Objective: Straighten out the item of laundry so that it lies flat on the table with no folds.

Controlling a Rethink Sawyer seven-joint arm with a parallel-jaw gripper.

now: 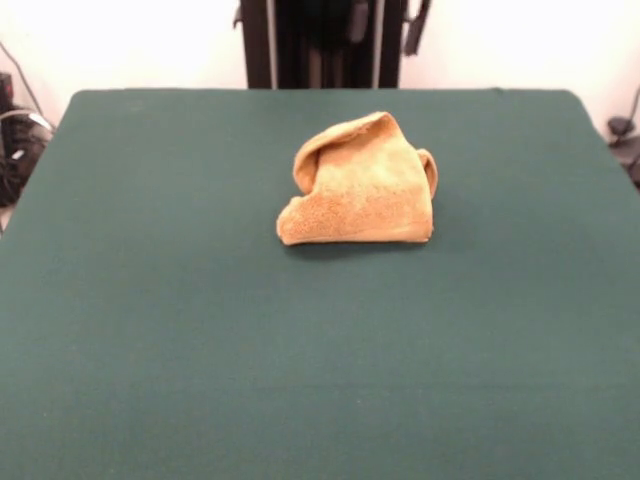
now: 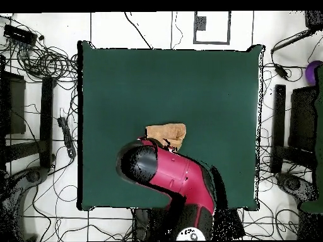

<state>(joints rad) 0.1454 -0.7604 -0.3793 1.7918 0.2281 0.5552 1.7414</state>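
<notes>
The golden-orange towel [image 1: 360, 185] lies crumpled and folded over itself in a raised heap a little beyond the middle of the dark green table [image 1: 150, 320]. In the overhead view only the far part of the towel [image 2: 167, 132] shows; the rest is hidden under my red and black arm [image 2: 180, 176], which reaches out above it from the table's [image 2: 189, 82] near edge. The gripper shows in neither view. The front view shows no arm over the towel.
The black pedestal [image 1: 320, 45] stands behind the table's far edge. Cables [image 2: 44, 63] and stands lie on the floor on both sides of the table. The towel is well away from every table edge.
</notes>
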